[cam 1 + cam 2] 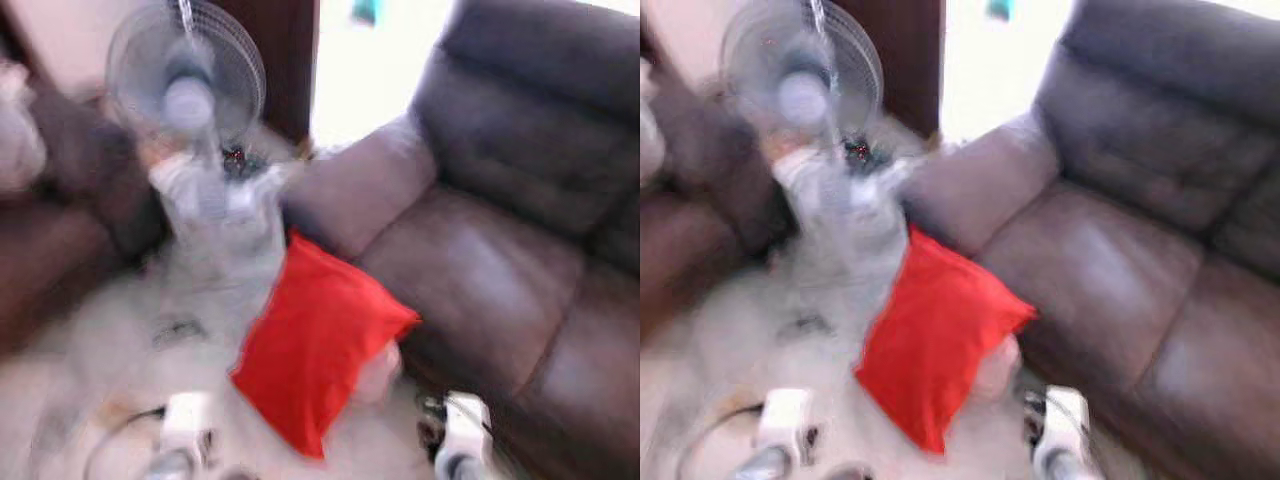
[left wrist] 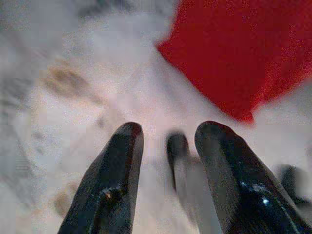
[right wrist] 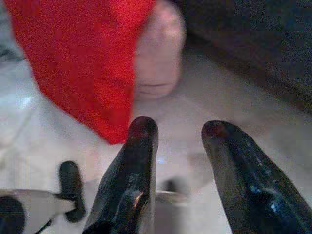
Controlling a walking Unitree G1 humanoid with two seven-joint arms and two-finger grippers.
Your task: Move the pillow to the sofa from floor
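Hanging low over the floor [image 1: 90, 340], left gripper [image 2: 165, 141] and right gripper [image 3: 180, 141], jaws moderately parted, empty. Lying at twelve o'clock between them, red pillow [image 1: 315, 335], long axis running toward the brown leather sofa [image 1: 480, 270] at two o'clock; right gripper seeming slightly nearer.

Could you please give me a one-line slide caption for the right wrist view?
Open right gripper hovers over the floor near the red pillow by the sofa.

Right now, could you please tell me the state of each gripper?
Left gripper: open, holding nothing, above the floor near the red pillow.
Right gripper: open, holding nothing, just short of the red pillow.
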